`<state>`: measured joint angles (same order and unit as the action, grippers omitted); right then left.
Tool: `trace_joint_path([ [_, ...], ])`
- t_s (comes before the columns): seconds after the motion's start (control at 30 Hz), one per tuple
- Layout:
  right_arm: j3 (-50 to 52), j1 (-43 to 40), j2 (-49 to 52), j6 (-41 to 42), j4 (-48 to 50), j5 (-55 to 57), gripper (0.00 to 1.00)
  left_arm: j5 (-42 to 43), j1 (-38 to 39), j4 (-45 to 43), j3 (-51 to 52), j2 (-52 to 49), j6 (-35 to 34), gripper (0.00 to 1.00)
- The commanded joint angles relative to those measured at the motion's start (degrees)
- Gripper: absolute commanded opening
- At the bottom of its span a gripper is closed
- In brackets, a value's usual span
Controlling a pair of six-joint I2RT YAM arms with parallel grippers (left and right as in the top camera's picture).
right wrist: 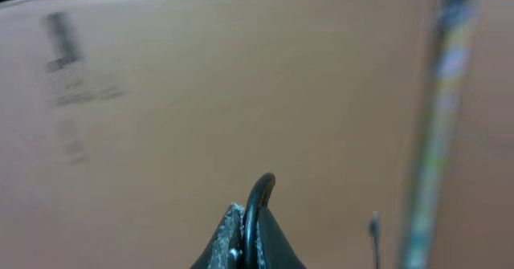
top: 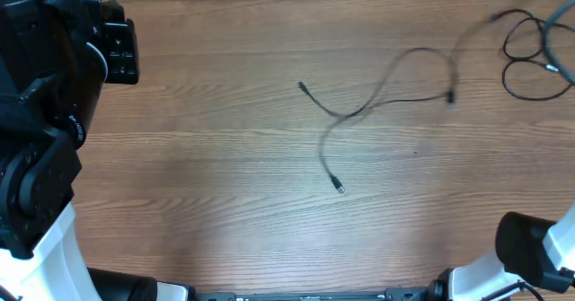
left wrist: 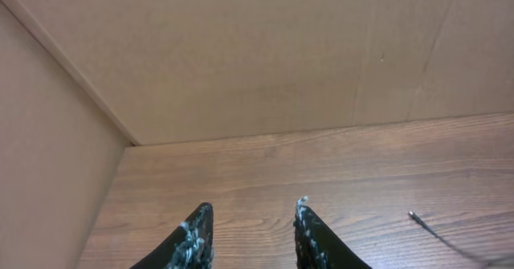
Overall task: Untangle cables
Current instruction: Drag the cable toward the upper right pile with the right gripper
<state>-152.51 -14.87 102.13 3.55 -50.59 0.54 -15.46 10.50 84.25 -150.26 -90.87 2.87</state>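
Note:
Thin black cables (top: pixel 377 99) lie crossed in loose curves at the table's middle, with plug ends at the left (top: pixel 302 86) and near the front (top: pixel 340 187). More cable loops (top: pixel 530 63) lie at the far right. My left gripper (left wrist: pixel 253 205) is open above bare wood near the back-left corner, with nothing between its fingers. A cable plug (left wrist: pixel 414 215) shows to its right. My right gripper (right wrist: pixel 250 211) is shut on a black cable (right wrist: pixel 263 185) that arches up from between the tips. It is outside the overhead view. A blurred cable strand (top: pixel 476 31) rises toward the top right.
The left arm (top: pixel 45 103) fills the overhead view's left side. The right arm's base (top: pixel 539 256) is at the front right. Tan walls (left wrist: pixel 241 52) close the table's back and left sides. A thin cable end (right wrist: pixel 374 225) hangs right of the right gripper.

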Motion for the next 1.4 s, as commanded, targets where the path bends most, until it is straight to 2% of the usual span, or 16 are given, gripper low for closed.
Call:
trace_joint_path([
  [0.0,-0.8,-5.7,1.4,-2.1,0.2,-0.1,0.04,0.0,0.3,0.0,-0.3,0.5,-0.7,0.33],
  [0.13,0.1,-8.9,1.8,-2.1,-2.3,-10.9,0.04,0.0,0.3,-1.0,-0.3,0.5,-0.7,0.35],
  [0.33,0.3,-6.7,1.2,2.7,-3.5,-18.6,0.04,0.1,0.3,-1.6,-0.3,0.5,-0.7,0.35],
  [0.5,0.3,1.2,0.1,7.9,-6.6,-23.7,0.04,0.1,0.3,-1.3,-0.3,0.2,-0.7,0.35],
  [0.6,0.3,9.5,-0.1,9.8,-7.3,-25.5,0.04,-0.1,0.3,-0.6,-0.3,0.2,-0.7,0.40],
  [0.63,0.3,12.9,-0.1,10.0,-7.5,-25.5,0.04,-0.3,0.3,-0.4,-0.3,0.2,-0.7,0.40],
  [0.7,0.3,20.0,-0.1,10.0,-7.5,-25.2,0.04,-1.8,0.3,-0.4,-0.3,0.2,-2.1,0.30],
  [0.73,0.3,24.3,0.0,10.0,-7.5,-24.3,0.04,-3.6,0.3,-0.4,-0.3,0.3,-2.8,0.29],
  [0.87,0.3,40.3,1.0,11.8,-6.1,-18.2,0.04,-6.6,-1.7,0.0,-0.3,1.5,-4.3,0.32],
  [1.03,0.3,53.5,2.7,13.2,-3.3,-12.9,0.04,-6.5,-7.5,0.9,-0.3,4.0,-5.3,0.29],
  [1.2,0.3,56.5,2.9,12.9,-2.1,-6.3,0.04,-6.2,-11.6,1.2,-0.3,6.3,-5.7,0.25],
  [1.37,0.1,50.8,2.4,9.7,-2.7,0.1,0.04,-6.1,-12.1,1.3,-0.3,7.4,-5.7,0.23],
])
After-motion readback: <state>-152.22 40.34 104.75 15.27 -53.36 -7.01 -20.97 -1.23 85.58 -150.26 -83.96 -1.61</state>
